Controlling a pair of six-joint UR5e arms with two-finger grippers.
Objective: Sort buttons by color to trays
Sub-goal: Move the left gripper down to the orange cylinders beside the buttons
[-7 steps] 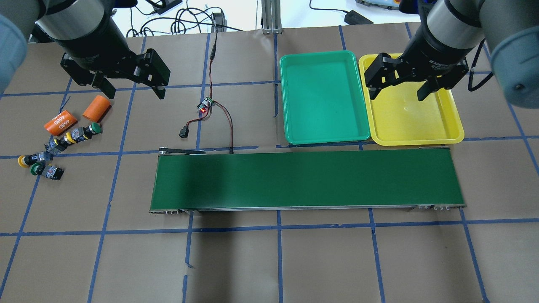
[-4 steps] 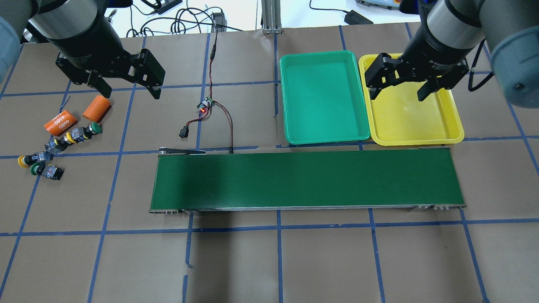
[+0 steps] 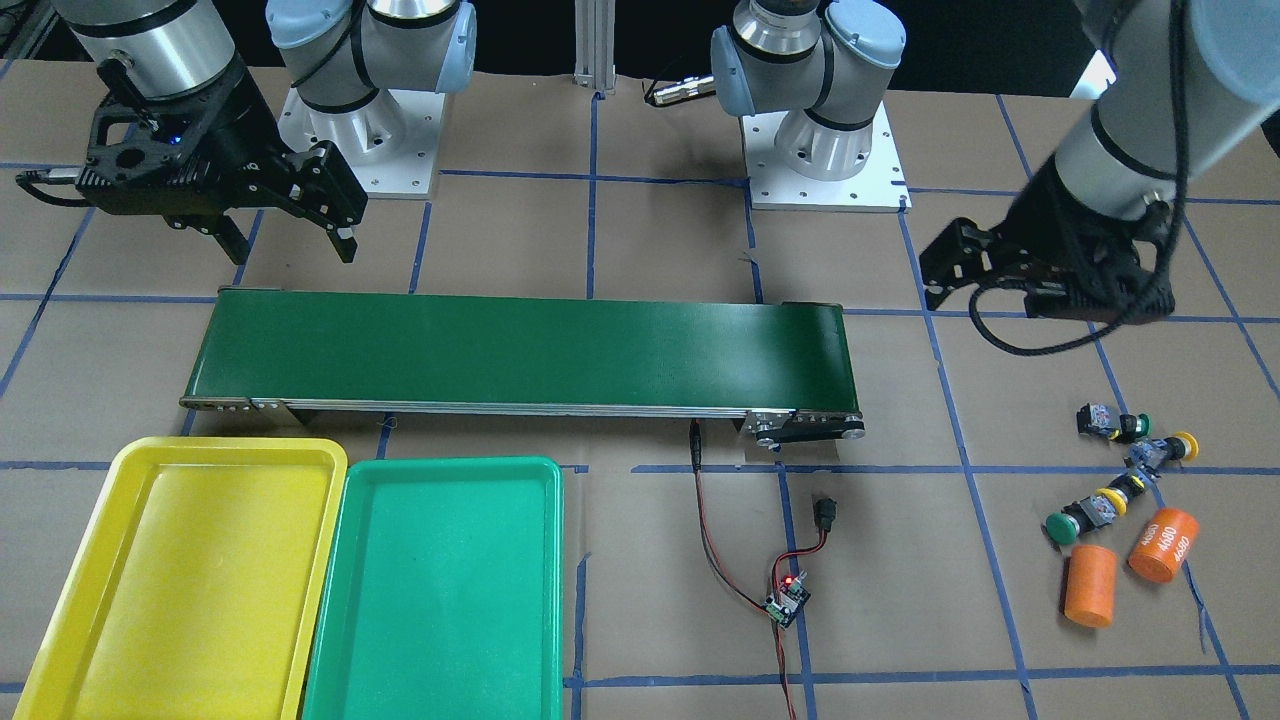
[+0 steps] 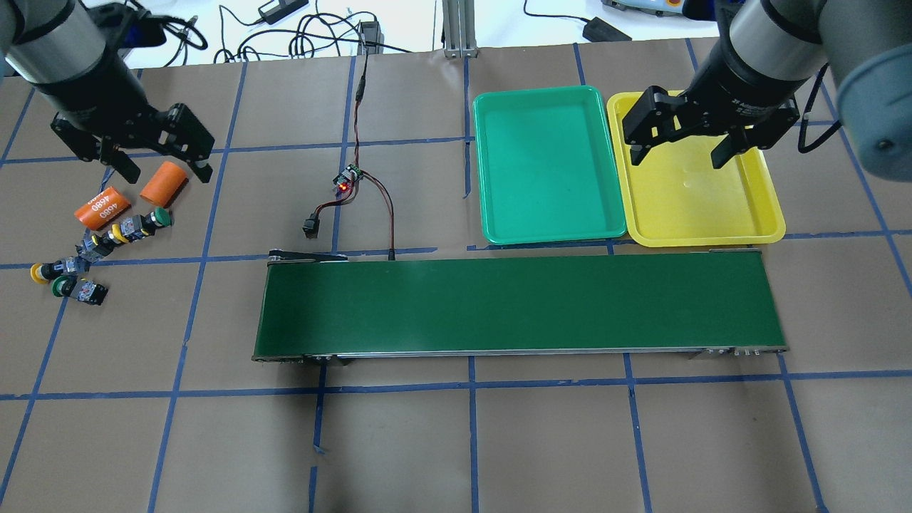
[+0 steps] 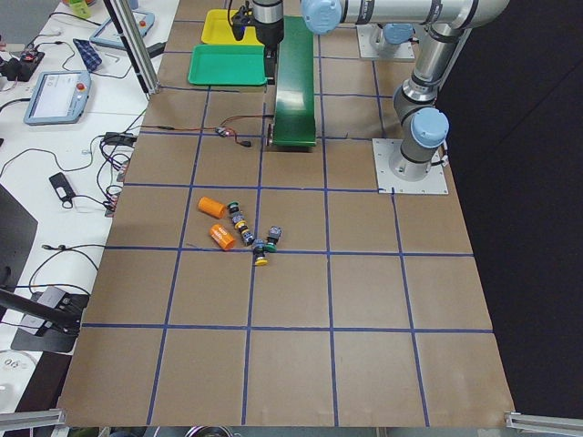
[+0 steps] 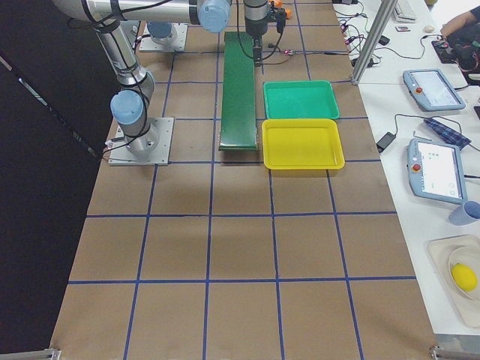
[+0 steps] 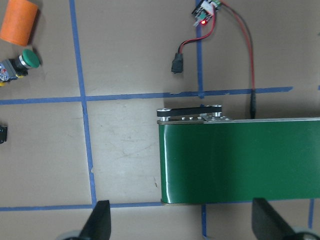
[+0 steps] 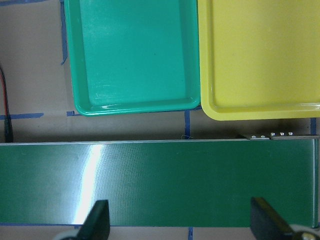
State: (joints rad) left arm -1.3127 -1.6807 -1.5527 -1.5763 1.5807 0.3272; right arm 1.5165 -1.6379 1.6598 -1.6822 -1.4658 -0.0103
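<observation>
Orange cylinders [image 4: 162,184] and four green- and yellow-capped buttons [image 4: 89,246] clustered on brown paper at far left, left gripper [image 4: 167,173] hovering near them with fingers spread apart, dark green conveyor belt [image 4: 520,306] mid-table, green tray [image 4: 548,164] touching yellow tray [image 4: 702,206], right gripper [image 4: 677,158] hanging near the trays, fingers likewise apart

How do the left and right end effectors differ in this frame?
The left end effector hangs at the table end where the buttons lie; the right end effector hangs at the end with the green tray and yellow tray. The left's wrist camera sees a green button; the right's sees both trays. Both are open and empty.
</observation>
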